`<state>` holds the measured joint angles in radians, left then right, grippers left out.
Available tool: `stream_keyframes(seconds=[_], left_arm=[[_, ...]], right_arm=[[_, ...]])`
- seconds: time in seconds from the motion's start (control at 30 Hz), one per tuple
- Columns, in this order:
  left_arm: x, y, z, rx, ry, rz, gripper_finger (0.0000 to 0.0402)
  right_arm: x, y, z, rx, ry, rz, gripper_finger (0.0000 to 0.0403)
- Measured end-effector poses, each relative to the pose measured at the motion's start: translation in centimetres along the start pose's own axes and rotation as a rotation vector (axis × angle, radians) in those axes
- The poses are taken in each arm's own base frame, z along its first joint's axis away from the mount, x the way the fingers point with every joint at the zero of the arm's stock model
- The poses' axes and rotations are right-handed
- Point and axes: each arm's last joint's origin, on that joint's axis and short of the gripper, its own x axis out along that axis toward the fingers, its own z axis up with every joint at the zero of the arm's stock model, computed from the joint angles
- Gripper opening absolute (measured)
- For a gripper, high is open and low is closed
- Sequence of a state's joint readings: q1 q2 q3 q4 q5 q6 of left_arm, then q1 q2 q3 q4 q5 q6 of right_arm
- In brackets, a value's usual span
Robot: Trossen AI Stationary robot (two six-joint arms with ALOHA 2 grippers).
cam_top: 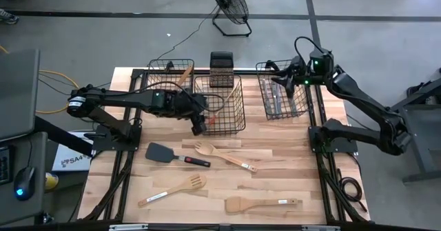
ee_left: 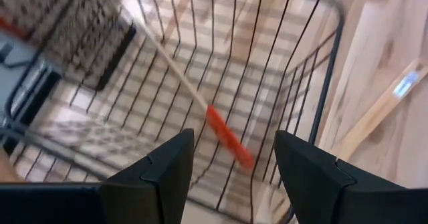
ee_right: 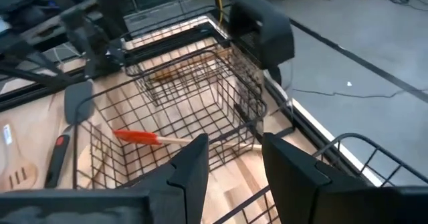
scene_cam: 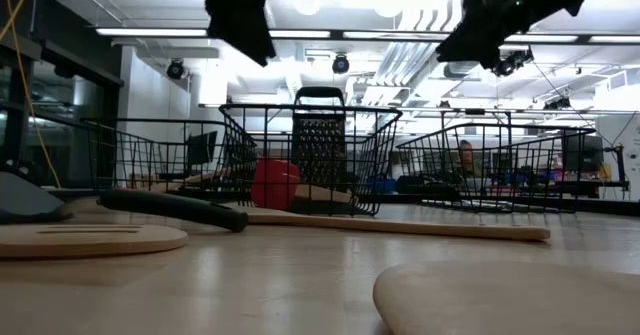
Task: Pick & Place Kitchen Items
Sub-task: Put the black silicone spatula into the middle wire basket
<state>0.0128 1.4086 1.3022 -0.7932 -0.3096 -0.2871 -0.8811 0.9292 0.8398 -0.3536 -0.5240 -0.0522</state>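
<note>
My left gripper hangs open over the near left corner of the middle wire basket. A red-headed spatula with a pale wooden handle lies inside that basket, below and ahead of the fingers. My right gripper is open in the air over the far left part of the right basket, which holds silver cutlery. On the table lie a black spatula, a wooden fork, a slotted wooden spatula and a plain wooden spatula.
A third basket at the far left holds a wooden utensil. A dark grater stands behind the middle basket. The loose utensils take up the near half of the table. A fan stands on the floor beyond the far edge.
</note>
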Motion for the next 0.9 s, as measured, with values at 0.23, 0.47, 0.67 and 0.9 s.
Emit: stream_keyframes(seconds=[0.23, 0.47, 0.67, 0.9], left_arm=[[-0.2, -0.1, -1.2, 0.003, 0.118, 0.0, 0.0202], [-0.8, -1.4, -2.6, 0.055, 0.208, -0.016, 0.0202], [-0.9, -2.6, -4.0, 0.075, 0.256, -0.031, 0.0202], [-0.1, -3.8, -6.6, 0.052, 0.361, -0.063, 0.0202]], right_arm=[[-0.5, 1.1, 0.0, -0.022, -0.001, 0.032, 0.0133], [-0.5, 1.6, 0.0, -0.032, 0.006, 0.058, 0.0133], [-0.3, 2.1, 0.0, -0.044, 0.008, 0.083, 0.0133], [-0.2, 2.8, -0.1, -0.081, 0.017, 0.116, 0.0133]])
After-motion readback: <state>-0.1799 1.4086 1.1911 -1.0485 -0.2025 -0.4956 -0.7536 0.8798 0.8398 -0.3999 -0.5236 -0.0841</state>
